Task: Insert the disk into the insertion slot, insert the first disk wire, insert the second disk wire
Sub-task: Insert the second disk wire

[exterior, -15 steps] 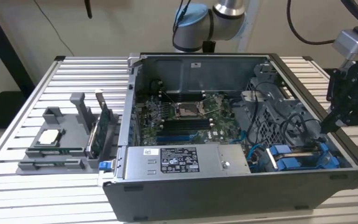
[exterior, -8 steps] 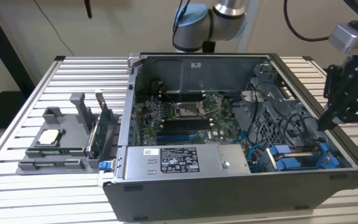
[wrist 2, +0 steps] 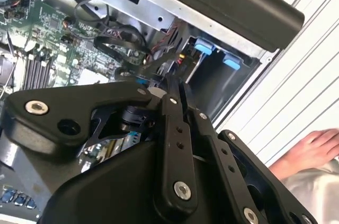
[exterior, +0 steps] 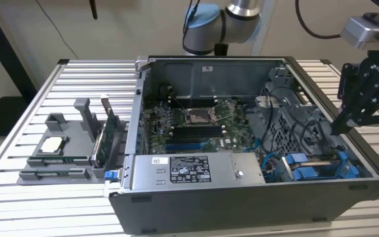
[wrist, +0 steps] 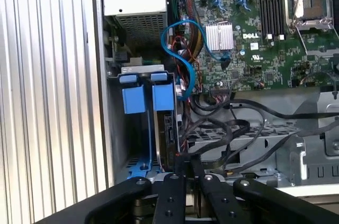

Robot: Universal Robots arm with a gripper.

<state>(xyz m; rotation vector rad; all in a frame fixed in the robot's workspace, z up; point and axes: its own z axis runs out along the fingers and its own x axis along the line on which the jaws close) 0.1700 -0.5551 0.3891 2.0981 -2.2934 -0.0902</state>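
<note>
Hovering at the slot [wrist: 126, 144], the end effector [wrist: 183, 167] is seen pressed together; whether a wire is pinched cannot be told. The disk [wrist: 169, 128] appears seated edge-on there. It is judged stiff, weighty and shock-sensitive, best gripped by its blue carrier.

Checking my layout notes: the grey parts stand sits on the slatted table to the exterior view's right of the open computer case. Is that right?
Not quite. The grey parts stand sits to the exterior view's left of the open computer case, not its right. The rest holds: it is on the slatted table. The exterior view shows this.
</note>
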